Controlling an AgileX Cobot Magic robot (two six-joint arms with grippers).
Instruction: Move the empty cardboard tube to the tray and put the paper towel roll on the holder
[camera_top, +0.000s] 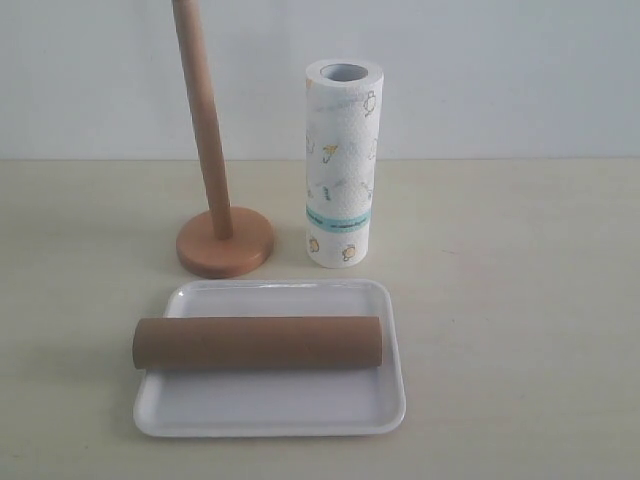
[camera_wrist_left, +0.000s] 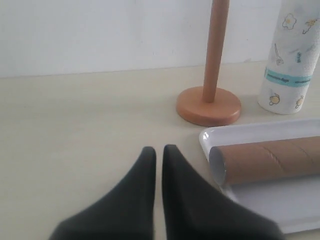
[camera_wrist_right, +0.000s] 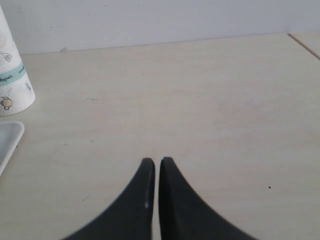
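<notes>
The brown cardboard tube (camera_top: 258, 343) lies across the white tray (camera_top: 270, 415), its left end sticking out a little past the rim. Behind the tray the paper towel roll (camera_top: 343, 165) stands upright on the table, to the right of the wooden holder (camera_top: 224, 243), whose pole is bare. Neither gripper appears in the exterior view. In the left wrist view my left gripper (camera_wrist_left: 159, 150) is shut and empty over bare table, just short of the tube's open end (camera_wrist_left: 218, 167) and the tray corner (camera_wrist_left: 206, 139). My right gripper (camera_wrist_right: 157, 161) is shut and empty, with the roll (camera_wrist_right: 12, 82) far off to one side.
A pale wall runs along the back edge of the table. A seam or table edge (camera_wrist_right: 303, 46) shows at a corner of the right wrist view. A tray corner (camera_wrist_right: 10, 137) also shows there, near the roll.
</notes>
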